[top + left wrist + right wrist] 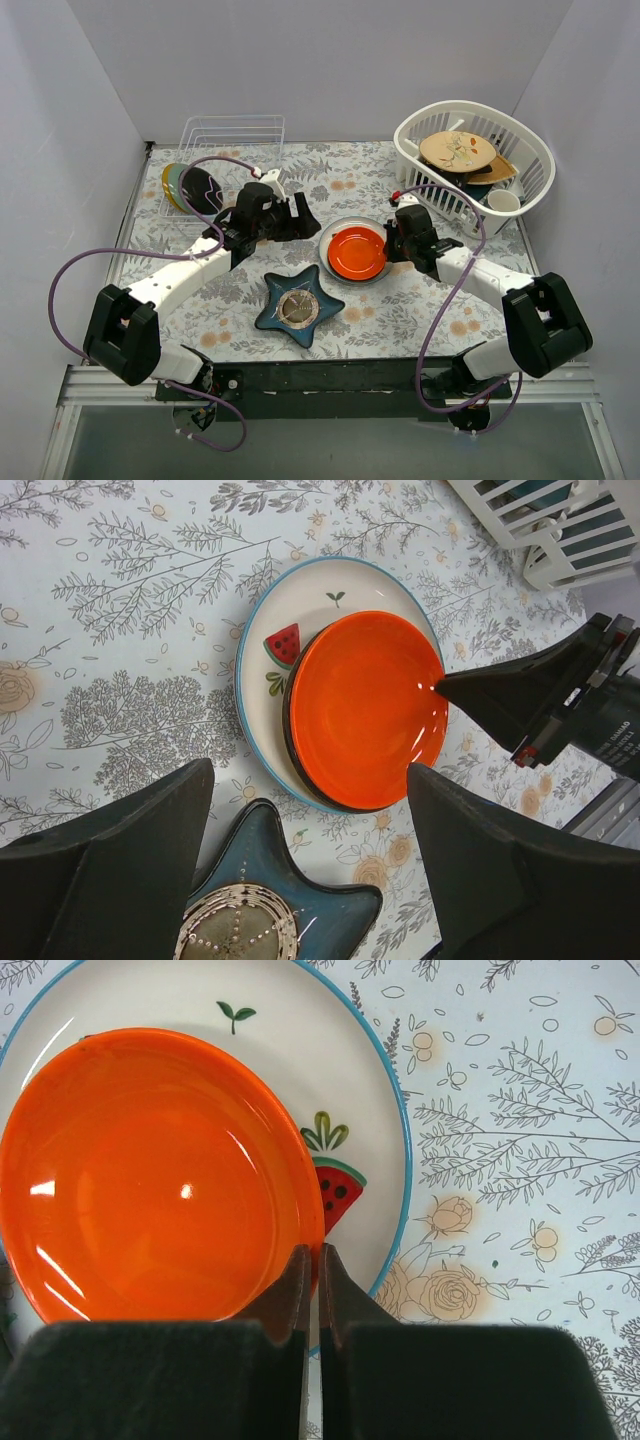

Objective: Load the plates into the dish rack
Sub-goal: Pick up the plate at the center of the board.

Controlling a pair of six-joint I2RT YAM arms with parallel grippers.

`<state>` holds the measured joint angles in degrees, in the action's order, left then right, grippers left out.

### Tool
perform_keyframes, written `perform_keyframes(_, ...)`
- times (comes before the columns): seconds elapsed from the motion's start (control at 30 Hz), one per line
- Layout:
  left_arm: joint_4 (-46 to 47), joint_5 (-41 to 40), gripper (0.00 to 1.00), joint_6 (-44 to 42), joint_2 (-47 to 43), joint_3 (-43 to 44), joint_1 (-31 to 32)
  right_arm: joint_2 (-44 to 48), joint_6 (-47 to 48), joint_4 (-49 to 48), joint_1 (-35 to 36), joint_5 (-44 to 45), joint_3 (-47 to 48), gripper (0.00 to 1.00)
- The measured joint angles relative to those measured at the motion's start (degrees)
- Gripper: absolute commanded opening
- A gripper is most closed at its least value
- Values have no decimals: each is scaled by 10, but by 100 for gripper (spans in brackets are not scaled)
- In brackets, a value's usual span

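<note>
As my near-shut right claw (pixel 311 1260) gripped the rim, the best hold, of the glossy orange-red round plate (pixel 150 1180), it seemed slippery, brittle.

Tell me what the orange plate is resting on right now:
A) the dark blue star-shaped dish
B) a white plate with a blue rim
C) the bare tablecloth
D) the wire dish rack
B: in both wrist views the orange plate lies off-centre on top of the white plate, whose blue rim and watermelon print show around it.
</note>
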<state>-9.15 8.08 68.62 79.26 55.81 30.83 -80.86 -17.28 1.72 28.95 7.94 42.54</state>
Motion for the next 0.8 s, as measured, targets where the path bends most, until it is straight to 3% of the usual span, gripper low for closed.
perform_keyframes(0.27,8,3,77,11,0,-19,0,43,4,40,0,0,23,1)
perform_keyframes(0.43,28,18,65,25,0,-29,0,69,10,60,0,0,42,1)
perform_keyframes(0.8,81,40,66,34,45,-32,30,97,12,88,0,7,45,1)
